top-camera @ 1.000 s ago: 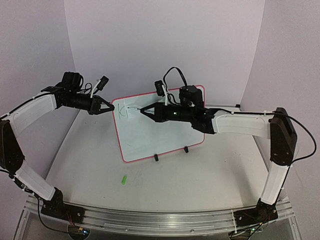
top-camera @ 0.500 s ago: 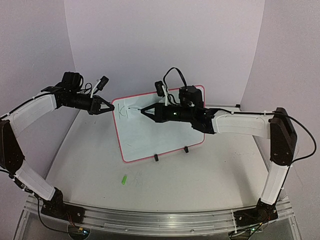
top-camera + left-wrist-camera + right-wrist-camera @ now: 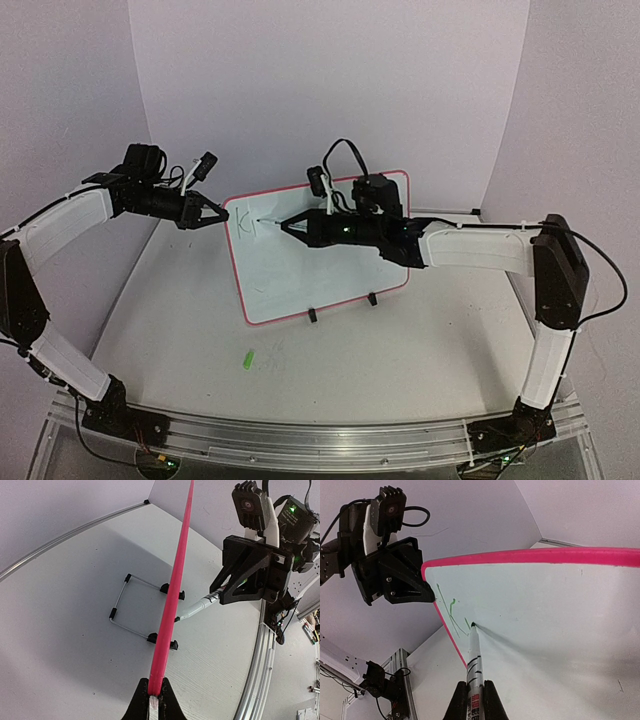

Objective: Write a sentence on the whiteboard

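Observation:
The whiteboard (image 3: 310,280) with a pink-red rim stands tilted on its wire stand at mid-table. My left gripper (image 3: 218,217) is shut on its upper left rim; the left wrist view shows the rim (image 3: 172,595) edge-on between my fingers (image 3: 154,692). My right gripper (image 3: 290,226) is shut on a silver marker (image 3: 472,660), whose tip touches the board (image 3: 545,610) near its top left. Of the sentence, only a thin green "K" and a short stroke (image 3: 451,612) show beside the tip; the letter also shows in the top view (image 3: 246,228).
A small green marker cap (image 3: 247,358) lies on the table in front of the board's left corner. Two black clips (image 3: 313,315) hold the board's lower edge. The wire stand (image 3: 122,600) extends behind the board. Walls close in at the back and both sides.
My right arm has shifted slightly left with the marker tip on the board. The left arm and the board have not moved.

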You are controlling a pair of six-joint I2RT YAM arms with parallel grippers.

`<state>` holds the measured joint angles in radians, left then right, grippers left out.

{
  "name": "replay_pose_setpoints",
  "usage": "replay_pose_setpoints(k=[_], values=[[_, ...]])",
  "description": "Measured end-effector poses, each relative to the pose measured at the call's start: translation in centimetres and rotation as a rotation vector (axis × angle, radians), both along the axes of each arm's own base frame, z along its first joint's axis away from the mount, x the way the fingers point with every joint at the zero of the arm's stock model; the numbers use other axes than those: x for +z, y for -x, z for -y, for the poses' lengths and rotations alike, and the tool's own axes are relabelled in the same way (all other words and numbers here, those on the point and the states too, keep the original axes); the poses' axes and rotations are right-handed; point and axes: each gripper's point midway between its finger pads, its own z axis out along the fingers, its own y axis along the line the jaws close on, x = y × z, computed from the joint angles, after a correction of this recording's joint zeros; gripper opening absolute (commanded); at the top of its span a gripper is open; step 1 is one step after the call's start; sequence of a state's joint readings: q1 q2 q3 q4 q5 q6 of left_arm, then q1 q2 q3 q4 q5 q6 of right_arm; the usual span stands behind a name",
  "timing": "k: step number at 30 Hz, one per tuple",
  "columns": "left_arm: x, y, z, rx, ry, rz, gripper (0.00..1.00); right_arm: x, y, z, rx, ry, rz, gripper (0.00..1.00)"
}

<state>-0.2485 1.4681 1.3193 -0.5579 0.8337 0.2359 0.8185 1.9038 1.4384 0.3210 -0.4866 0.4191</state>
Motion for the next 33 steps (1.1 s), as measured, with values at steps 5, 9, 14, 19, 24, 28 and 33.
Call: replay_pose_setpoints(k=[5,9,14,19,24,28,33], values=[[0.0,0.0,0.0,0.000,0.000,0.000,0.00,-0.1,0.0,0.0,-0.003,0.001,-0.001,0.00],[0.0,0.0,0.0,0.000,0.000,0.000,0.00,-0.5,0.0,0.1,-0.003,0.008,-0.007,0.00],[0.0,0.0,0.0,0.001,0.000,0.000,0.00,-2.1,0.4,0.3,0.004,0.032,-0.033,0.00],[0.0,0.0,0.0,0.001,0.000,0.000,0.00,-2.4,0.5,0.4,0.007,0.038,-0.039,0.00],[0.0,0.0,0.0,0.001,0.000,0.000,0.00,-2.4,0.6,0.4,0.008,0.037,-0.039,0.00],[0.0,0.0,0.0,0.001,0.000,0.000,0.00,-2.2,0.5,0.3,0.008,0.031,-0.039,0.00],[0.0,0.0,0.0,0.001,0.000,0.001,0.00,-1.3,0.3,0.2,0.005,0.006,-0.023,0.00]])
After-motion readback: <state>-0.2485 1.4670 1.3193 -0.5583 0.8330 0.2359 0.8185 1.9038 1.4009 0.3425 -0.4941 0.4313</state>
